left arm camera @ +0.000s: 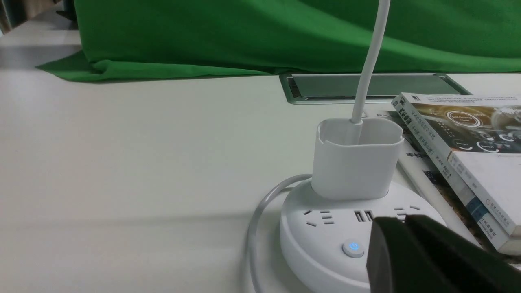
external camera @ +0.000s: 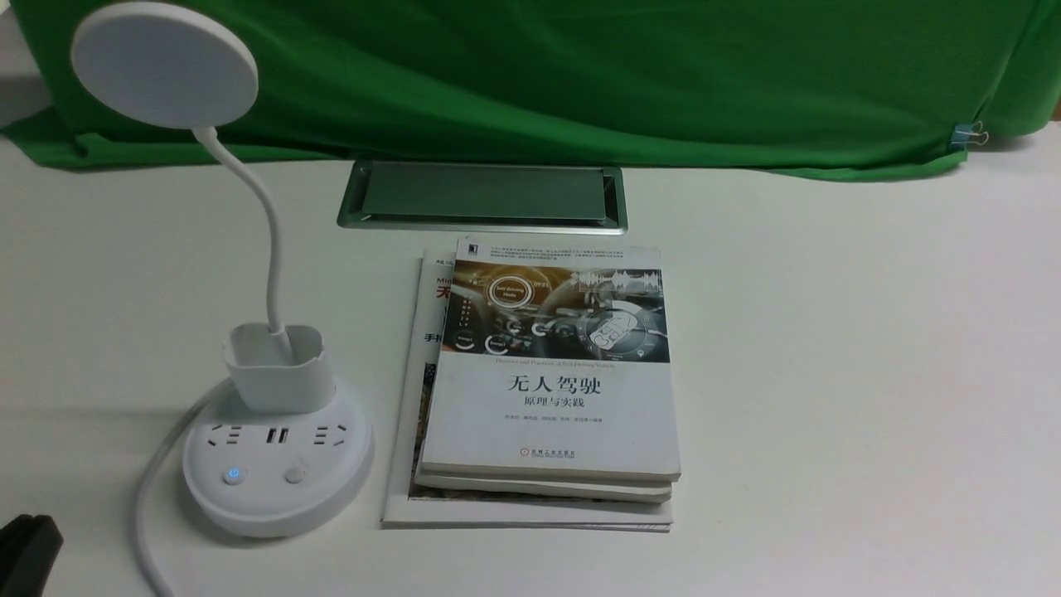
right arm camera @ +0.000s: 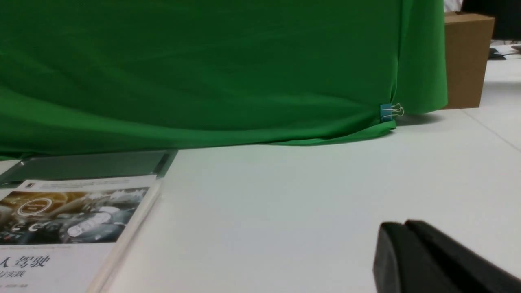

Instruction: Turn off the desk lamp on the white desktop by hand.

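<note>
The desk lamp stands at the left of the white desktop (external camera: 829, 373). It has a round disc head (external camera: 164, 65), a thin neck, a cup holder (external camera: 278, 369) and a round base (external camera: 278, 489). On the base one button (external camera: 234, 475) glows blue and a plain button (external camera: 294, 475) sits beside it. My left gripper (external camera: 29, 543) shows only as a black tip at the near left corner, apart from the base. In the left wrist view the left gripper (left arm camera: 404, 218) is shut and empty, overlapping the base (left arm camera: 317, 244) beside the blue button (left arm camera: 353, 247). My right gripper (right arm camera: 404, 224) is shut and empty over bare desktop.
A stack of books (external camera: 551, 373) lies just right of the lamp base. The silver-framed hatch (external camera: 481, 195) sits behind them before the green cloth (external camera: 580, 75). The lamp's white cord (external camera: 149, 497) curls off the base's left side. A cardboard box (right arm camera: 468, 57) stands far right.
</note>
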Available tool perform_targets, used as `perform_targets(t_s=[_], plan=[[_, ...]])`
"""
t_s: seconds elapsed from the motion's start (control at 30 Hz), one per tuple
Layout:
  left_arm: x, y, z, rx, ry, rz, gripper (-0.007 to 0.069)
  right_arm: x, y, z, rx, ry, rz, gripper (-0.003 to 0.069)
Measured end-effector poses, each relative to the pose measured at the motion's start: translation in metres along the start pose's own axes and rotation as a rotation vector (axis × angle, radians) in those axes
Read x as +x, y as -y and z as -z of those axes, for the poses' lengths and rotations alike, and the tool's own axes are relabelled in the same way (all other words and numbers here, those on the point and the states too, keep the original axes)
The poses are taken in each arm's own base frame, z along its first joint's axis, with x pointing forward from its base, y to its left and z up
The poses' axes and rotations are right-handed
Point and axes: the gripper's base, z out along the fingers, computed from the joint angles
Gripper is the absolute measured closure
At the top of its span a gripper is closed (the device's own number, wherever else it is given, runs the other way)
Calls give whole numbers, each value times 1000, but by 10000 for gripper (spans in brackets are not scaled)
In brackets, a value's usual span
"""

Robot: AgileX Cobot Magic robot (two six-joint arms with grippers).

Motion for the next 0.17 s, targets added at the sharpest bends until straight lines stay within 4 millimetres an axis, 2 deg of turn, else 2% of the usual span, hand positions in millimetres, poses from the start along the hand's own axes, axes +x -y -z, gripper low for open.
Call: perform_targets(t_s=[0.17], plan=[[0,0,0,0,0,0,606,0,0,0,0,1,0,624]])
